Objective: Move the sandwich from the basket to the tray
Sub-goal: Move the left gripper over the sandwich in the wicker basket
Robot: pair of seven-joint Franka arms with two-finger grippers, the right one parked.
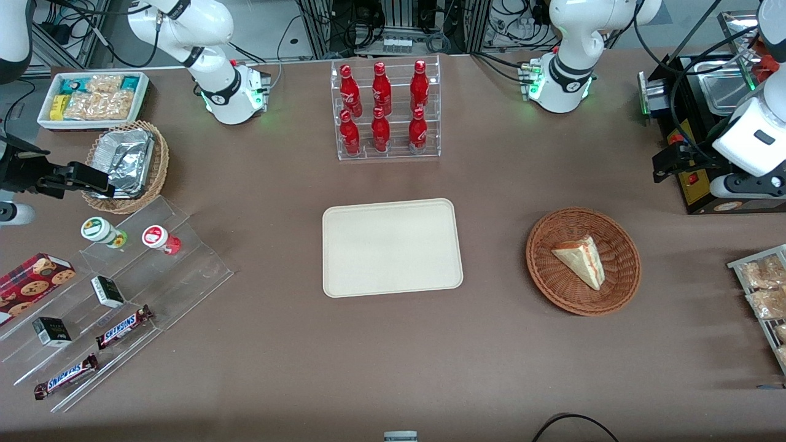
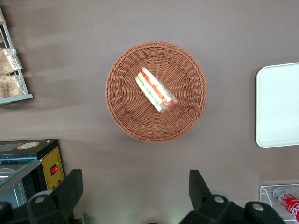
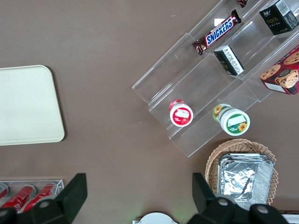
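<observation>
Brown table [image 1: 393, 356]: gripper [image 2: 135, 193] fingers [image 2: 70, 189] wide apart, empty, away from basket [image 2: 126, 116].

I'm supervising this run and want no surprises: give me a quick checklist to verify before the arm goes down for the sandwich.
1. Wrapped triangular white-bread sandwich lies in the round reddish-brown wicker basket: ok.
2. Left gripper open, fingers wide apart: ok.
3. Gripper sits high and apart from the basket, not centred over the sandwich: not ok yet.
4. Flat cream rectangular plastic tray has bare room to receive it: ok.
5. Brown table between basket and tray free of obstacles: ok.
</observation>
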